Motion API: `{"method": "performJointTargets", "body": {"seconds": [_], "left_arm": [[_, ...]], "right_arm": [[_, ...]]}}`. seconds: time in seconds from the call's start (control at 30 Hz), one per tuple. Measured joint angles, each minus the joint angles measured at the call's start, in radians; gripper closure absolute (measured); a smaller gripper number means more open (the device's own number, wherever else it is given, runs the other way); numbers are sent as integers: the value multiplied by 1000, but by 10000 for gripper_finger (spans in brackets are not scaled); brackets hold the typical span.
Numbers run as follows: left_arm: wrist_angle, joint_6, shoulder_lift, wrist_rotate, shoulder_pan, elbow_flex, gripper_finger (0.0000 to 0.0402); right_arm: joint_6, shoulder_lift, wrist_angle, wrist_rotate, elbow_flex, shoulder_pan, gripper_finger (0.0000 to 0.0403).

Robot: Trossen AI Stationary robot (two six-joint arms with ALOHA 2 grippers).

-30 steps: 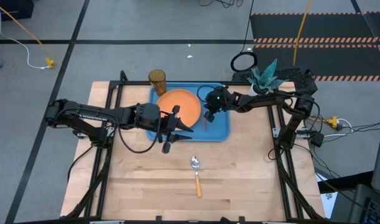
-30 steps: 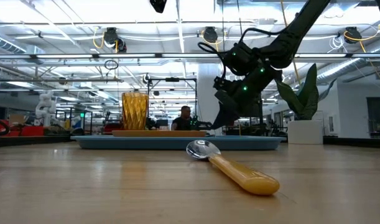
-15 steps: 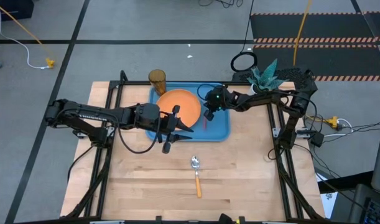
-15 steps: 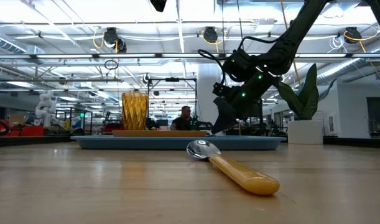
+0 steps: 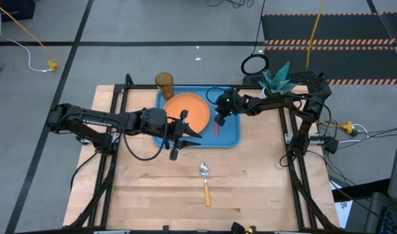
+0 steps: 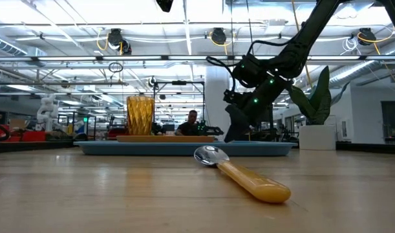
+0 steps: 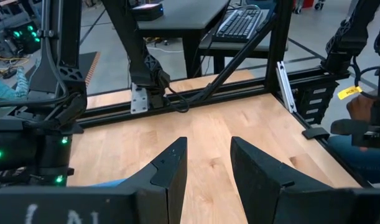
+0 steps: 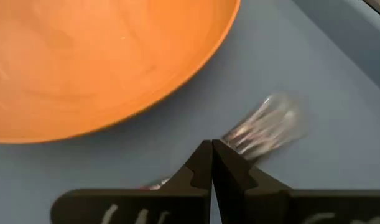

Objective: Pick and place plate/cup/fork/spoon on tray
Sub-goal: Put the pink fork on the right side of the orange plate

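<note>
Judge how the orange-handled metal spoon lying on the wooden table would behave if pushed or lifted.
The orange-handled metal spoon looks rigid, so it should probably slide rather than bend. Lying flat on the wooden table, it is probably awkward to pinch. Its rounded bowl may make it pivot when nudged.

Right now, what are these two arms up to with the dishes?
They are loading tableware onto a blue tray. The orange plate and the fork lie on it, and the amber cup stands at its far corner. The right tool, shut, hangs low over the fork beside the plate; in the right wrist view the tines show just past its tips. The left tool waits, open, over the tray's near edge. The spoon lies on the table, not yet picked up.
</note>
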Motion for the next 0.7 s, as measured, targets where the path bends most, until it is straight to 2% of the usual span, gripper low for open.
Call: {"method": "performJointTargets", "body": {"seconds": [0.4,0.7], "left_arm": [[0,1,0,0,0,0,275],[1,4,0,0,0,0,275]], "right_arm": [[38,-41,-44,6,0,26,403],[159,-65,-100,108,0,106,403]]}}
